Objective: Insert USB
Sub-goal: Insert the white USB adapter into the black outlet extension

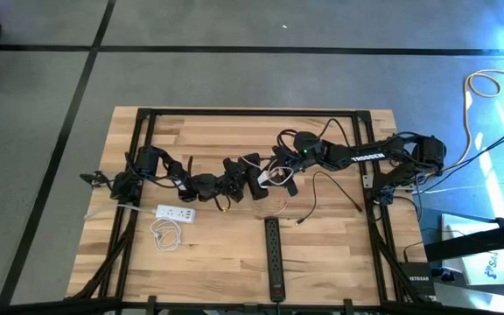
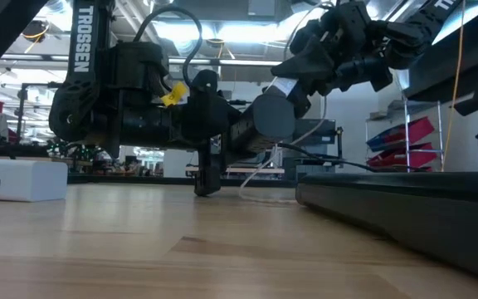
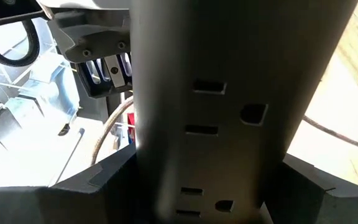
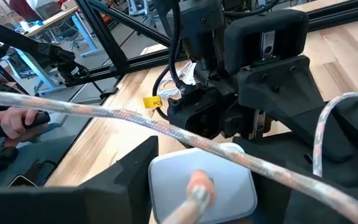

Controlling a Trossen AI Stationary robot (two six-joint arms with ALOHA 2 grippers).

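right fingers (image 4: pixel 197 186) clamp a white charger (image 4: pixel 202 186) facing the dark strip (image 3: pixel 229 106) held level between left fingers (image 3: pixel 191 186) mid-counter.

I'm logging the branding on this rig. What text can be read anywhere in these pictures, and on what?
"TROSSEN": white letters on the right arm, high view.
"TROSSEN": running vertically on an arm, low view.
Yellow tag on a cable: starts "PC", the rest is hidden.
Box at the table's right edge: "NETGEAR".

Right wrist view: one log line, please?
left gripper holds dark outlet block | right gripper grips white charger | both mid-table
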